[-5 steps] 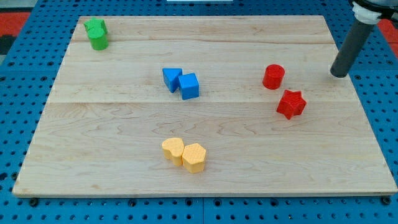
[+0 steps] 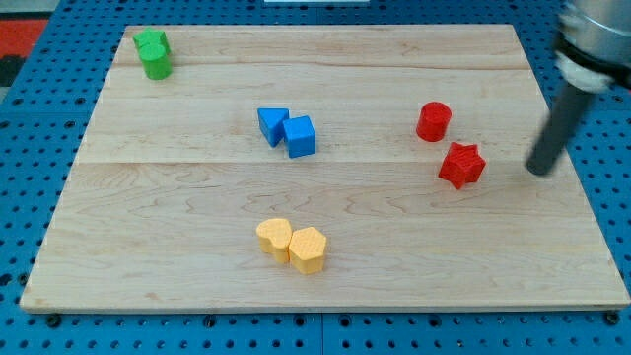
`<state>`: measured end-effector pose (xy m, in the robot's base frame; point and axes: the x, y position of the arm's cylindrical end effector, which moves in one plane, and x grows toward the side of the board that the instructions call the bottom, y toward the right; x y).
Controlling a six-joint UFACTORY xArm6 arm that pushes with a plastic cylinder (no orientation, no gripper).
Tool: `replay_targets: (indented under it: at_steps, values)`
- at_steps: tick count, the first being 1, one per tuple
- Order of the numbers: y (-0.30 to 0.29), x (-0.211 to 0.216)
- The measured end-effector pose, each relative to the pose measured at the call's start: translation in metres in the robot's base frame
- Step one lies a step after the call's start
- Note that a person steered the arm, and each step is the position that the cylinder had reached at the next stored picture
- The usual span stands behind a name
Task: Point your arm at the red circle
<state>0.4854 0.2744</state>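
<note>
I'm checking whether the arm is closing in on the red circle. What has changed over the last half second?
My tip slid toward the view's bottom along the board's right side; it now sits right of the red star, apart from it, rather than level with the red circle. It touches no block. The red, blue, yellow and green blocks stayed where they were.

A straight dark grey rod, my tip (image 2: pixel 540 170) blunt, under a blurred pale collar.
</note>
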Motion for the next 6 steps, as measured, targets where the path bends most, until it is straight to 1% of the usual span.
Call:
replay_targets:
  at_steps: [1, 2, 3, 4, 6]
  values:
    - [-0.036, 0.062]
    - [-0.118, 0.082]
    - [-0.185, 0.073]
    - [-0.197, 0.055]
    - [-0.176, 0.003]
